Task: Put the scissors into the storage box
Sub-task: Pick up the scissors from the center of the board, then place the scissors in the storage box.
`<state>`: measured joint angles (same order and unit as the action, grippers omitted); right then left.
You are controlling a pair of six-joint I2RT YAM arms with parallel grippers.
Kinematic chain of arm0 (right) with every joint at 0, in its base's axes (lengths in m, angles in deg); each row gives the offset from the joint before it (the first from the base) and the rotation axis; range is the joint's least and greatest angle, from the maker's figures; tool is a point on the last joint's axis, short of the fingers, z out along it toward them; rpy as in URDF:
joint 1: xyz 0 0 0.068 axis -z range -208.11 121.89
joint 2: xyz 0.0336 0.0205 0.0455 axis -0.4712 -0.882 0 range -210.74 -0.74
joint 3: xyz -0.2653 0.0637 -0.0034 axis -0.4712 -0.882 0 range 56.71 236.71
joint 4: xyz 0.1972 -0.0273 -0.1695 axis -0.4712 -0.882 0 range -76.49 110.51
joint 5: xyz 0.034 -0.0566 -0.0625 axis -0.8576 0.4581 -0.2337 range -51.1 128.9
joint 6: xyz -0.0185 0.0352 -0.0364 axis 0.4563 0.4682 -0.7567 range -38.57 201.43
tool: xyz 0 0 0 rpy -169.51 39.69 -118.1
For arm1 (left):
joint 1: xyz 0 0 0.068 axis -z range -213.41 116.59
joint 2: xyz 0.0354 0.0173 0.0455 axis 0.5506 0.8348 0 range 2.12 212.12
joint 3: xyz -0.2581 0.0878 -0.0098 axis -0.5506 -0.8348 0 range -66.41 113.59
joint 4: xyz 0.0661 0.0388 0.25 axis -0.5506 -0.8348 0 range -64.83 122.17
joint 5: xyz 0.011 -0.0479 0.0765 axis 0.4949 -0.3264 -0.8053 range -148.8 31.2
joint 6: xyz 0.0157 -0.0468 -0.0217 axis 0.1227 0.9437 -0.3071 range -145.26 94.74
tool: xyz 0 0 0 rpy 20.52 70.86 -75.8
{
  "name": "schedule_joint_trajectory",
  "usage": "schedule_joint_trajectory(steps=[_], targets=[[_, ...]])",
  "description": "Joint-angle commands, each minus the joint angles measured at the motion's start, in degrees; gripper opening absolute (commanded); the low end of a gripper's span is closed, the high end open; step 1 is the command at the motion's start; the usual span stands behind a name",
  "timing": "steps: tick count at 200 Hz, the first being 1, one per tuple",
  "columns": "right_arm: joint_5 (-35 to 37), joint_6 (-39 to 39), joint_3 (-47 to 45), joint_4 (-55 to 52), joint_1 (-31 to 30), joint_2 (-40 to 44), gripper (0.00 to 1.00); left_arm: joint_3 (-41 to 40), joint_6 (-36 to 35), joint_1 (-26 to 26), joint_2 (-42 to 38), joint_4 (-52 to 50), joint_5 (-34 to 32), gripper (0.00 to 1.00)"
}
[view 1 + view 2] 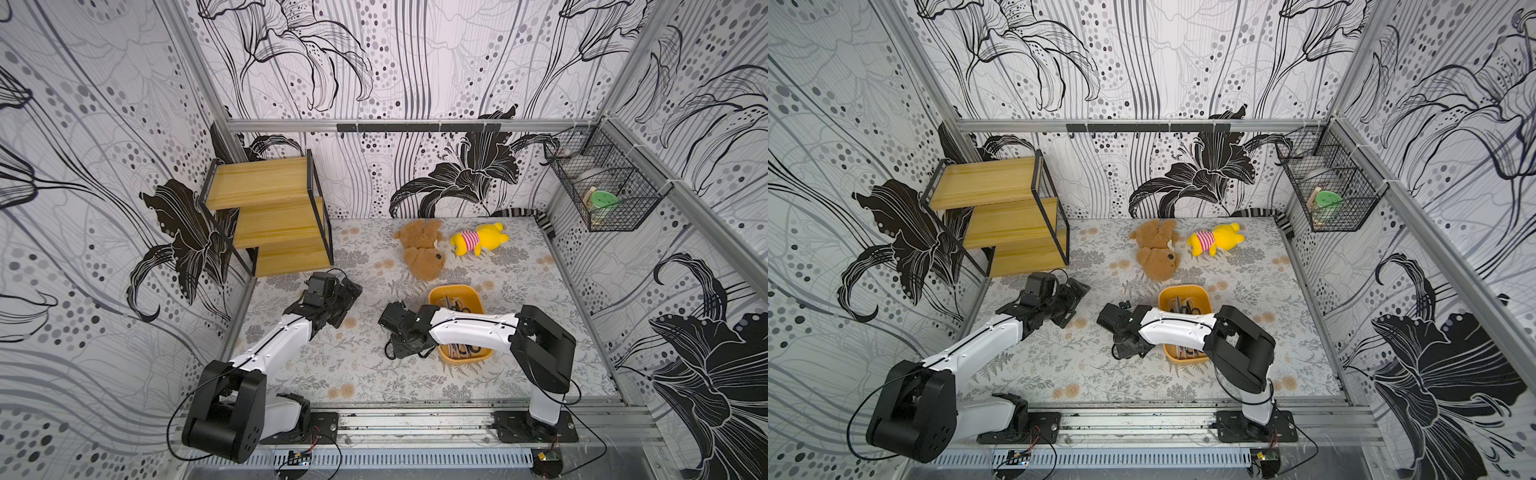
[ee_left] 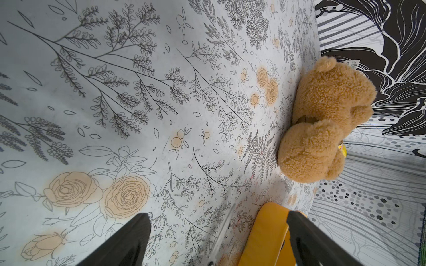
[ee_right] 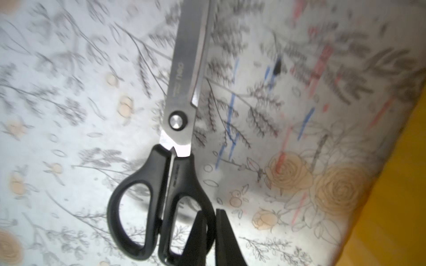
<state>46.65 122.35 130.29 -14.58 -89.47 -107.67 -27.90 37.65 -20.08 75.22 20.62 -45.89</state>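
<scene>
Right gripper [image 3: 209,210] is clamped down hard on the scissors [image 3: 178,129], a black-handled pair, and the fingers [image 3: 224,237] are pinching the rim of one finger loop. The blades are together and point away from the wrist over the table [image 3: 69,115]. There's a shadow under the handles, but whether the pair is off the surface or resting on it I can't tell (the picture is smeared). The box [image 3: 396,184] sits just beside it, a yellow wall along the edge of that wrist view. In both top views the right arm lies across the box [image 1: 455,291] [image 1: 1183,291], with its wrist just past the side nearer the left arm, and the gripper itself is in view there. More pairs [image 1: 455,303] [image 1: 1183,306] lie inside the box, showing at both ends either side of the arm. Over to the left gripper [image 2: 217,214]: its jaws are spread wide with nothing between them, and it hovers over bare table near the foot of the shelf [image 1: 270,216]. Its wrist view catches a corner of the box [image 2: 267,230] behind one finger, and the bear [image 2: 327,119] lying beyond.
</scene>
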Motion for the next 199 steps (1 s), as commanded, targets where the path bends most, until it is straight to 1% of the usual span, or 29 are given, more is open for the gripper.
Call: schedule_joint_trajectory(steps=[1,30,78,96,119,137,166,199], targets=[[3.3,-3.0,2.4,-0.7,2.3,4.6,0.00,1.9,-2.3,-0.6,0.4,0.5,-2.1,0.97],[3.4,-4.9,0.7,0.1,7.3,11.0,0.00,4.0,-4.4,-0.6,1.2,-0.4,-3.3,0.97],[5.0,-7.1,-6.2,-2.5,15.7,22.8,0.00,5.4,-6.4,-0.3,1.3,-0.9,-3.9,0.97],[5.8,-7.7,-9.4,-4.0,18.3,26.5,0.00,5.7,-6.7,0.5,1.8,-0.8,-3.9,0.97],[4.7,-8.0,-14.0,-5.1,21.8,30.2,0.00,6.9,-7.7,2.3,3.1,-0.9,-3.8,0.97],[3.6,-8.1,-17.1,-4.7,23.6,31.8,0.00,8.4,-8.4,4.0,4.4,-1.4,-3.9,0.97],[2.8,-7.5,-20.3,-4.4,24.2,31.6,0.00,10.6,-9.3,5.9,6.2,-2.2,-4.1,0.97],[0.7,-6.5,-23.4,-2.5,24.2,30.2,0.00,10.5,-9.3,6.2,6.7,-2.5,-4.5,0.97]])
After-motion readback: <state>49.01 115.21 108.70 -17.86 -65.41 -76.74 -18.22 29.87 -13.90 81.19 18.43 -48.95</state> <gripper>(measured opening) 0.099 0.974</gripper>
